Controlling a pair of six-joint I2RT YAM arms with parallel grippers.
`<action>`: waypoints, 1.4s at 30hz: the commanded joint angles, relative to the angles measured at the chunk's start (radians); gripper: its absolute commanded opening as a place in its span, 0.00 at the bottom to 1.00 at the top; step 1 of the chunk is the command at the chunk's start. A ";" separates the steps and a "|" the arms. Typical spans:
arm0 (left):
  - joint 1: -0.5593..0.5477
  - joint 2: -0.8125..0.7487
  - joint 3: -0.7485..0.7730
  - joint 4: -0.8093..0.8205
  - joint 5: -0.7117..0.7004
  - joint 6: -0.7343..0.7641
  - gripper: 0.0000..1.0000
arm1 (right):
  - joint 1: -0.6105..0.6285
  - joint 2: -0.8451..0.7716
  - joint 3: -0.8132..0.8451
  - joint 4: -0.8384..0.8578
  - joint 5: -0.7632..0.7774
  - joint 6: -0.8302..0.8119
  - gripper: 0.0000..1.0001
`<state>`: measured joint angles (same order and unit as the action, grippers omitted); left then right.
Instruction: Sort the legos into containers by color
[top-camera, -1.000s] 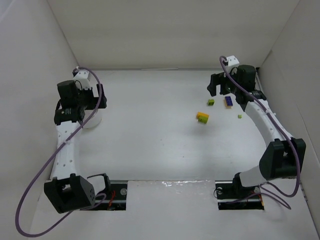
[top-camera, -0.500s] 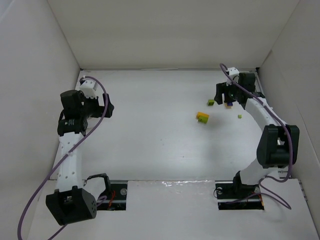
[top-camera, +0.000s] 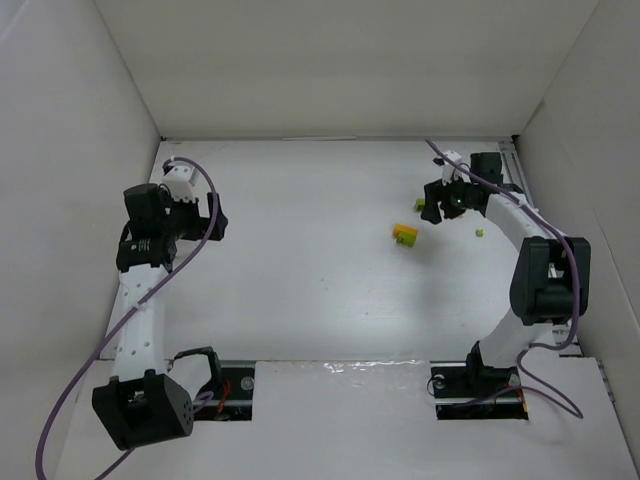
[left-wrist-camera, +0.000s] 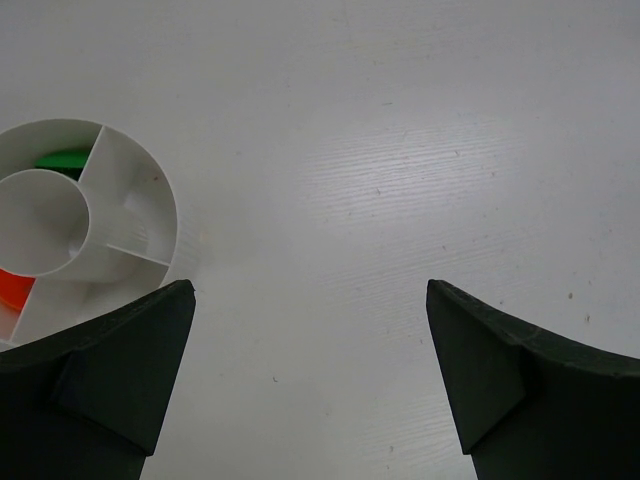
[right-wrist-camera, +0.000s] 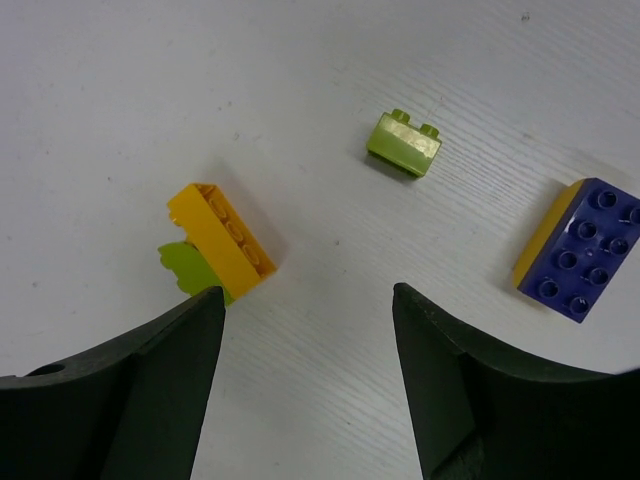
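In the right wrist view, my right gripper (right-wrist-camera: 308, 295) hangs open over bare table, with nothing between its fingers. A yellow lego stacked on a lime one (right-wrist-camera: 222, 240) lies just ahead of its left finger. A lime lego (right-wrist-camera: 403, 144) lies further ahead, and a purple-blue lego on a yellow one (right-wrist-camera: 580, 248) is off to the right. From above, the right gripper (top-camera: 437, 203) sits beside the lime lego (top-camera: 421, 205) and hides the purple-blue one. My left gripper (left-wrist-camera: 308, 290) is open and empty. The white divided container (left-wrist-camera: 130, 175) lies at its left, holding a green lego (left-wrist-camera: 60, 160) and an orange-red lego (left-wrist-camera: 12, 290).
A tiny lime piece (top-camera: 479, 233) lies right of the right gripper, and the yellow and lime stack (top-camera: 405, 234) sits below and left of it. White walls close in the table on the left, back and right. Purple cables loop from both arms.
The right gripper has dropped and moved slightly toward the near side over the purple-blue lego, its jaws narrowing. The left gripper has shifted toward the near side, covering the container in the top view.
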<state>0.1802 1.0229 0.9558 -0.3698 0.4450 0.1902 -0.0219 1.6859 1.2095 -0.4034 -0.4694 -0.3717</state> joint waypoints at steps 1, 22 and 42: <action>-0.002 -0.023 -0.017 -0.003 0.004 0.000 1.00 | -0.038 -0.014 0.019 -0.003 -0.020 -0.044 0.73; -0.002 -0.024 -0.086 0.078 0.035 -0.018 1.00 | 0.158 0.054 0.123 -0.130 -0.039 -0.099 0.79; -0.002 -0.024 -0.095 0.097 0.026 -0.028 1.00 | 0.280 0.228 0.237 -0.198 0.244 -0.182 0.70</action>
<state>0.1802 1.0225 0.8711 -0.3145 0.4603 0.1753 0.2455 1.9114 1.4006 -0.5957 -0.2676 -0.5331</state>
